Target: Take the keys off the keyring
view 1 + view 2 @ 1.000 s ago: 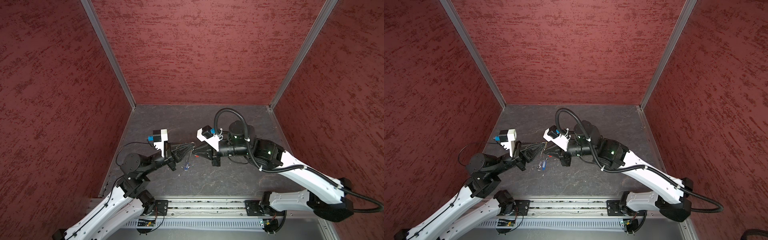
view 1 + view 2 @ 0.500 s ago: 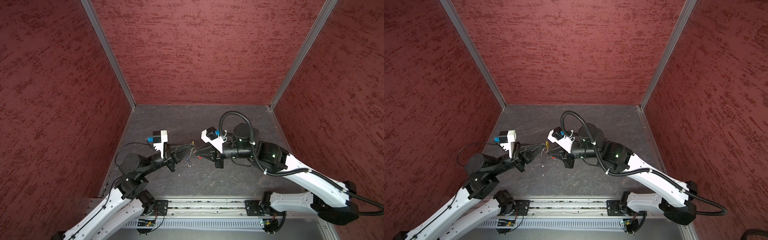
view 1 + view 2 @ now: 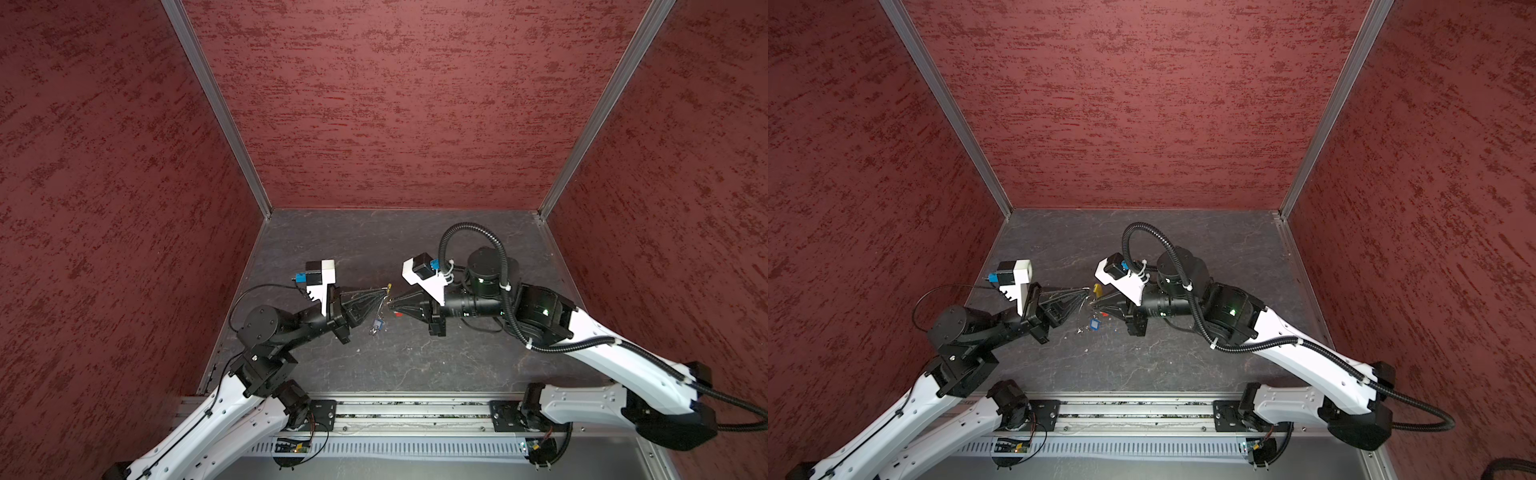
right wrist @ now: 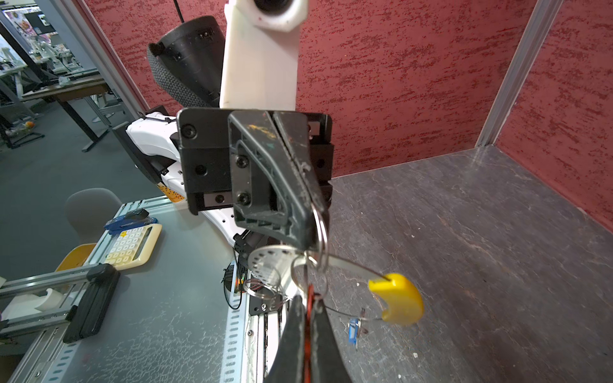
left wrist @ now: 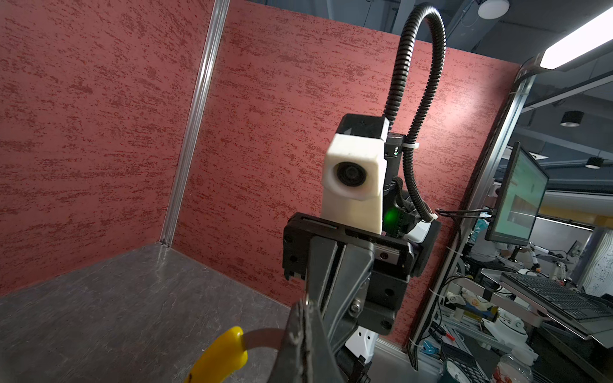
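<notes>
Above the middle of the dark table, the left gripper reached in from 9 o'clock and the right gripper from 3 o'clock, their tips almost meeting. The left pincer's fingers were pressed together on a silver ring of the keyring, which was held clear of the table between the two tips. The right pincer was clamped on the red-tagged key, with only the tag's thin red edge showing. The keyring's thin loop ran out from the ring to its curved yellow section, which sat at 12 o'clock of the tips. The blue-tagged key hung from the loop at about 7 o'clock, its long axis pointing down at the table. It hung clear of the table.
</notes>
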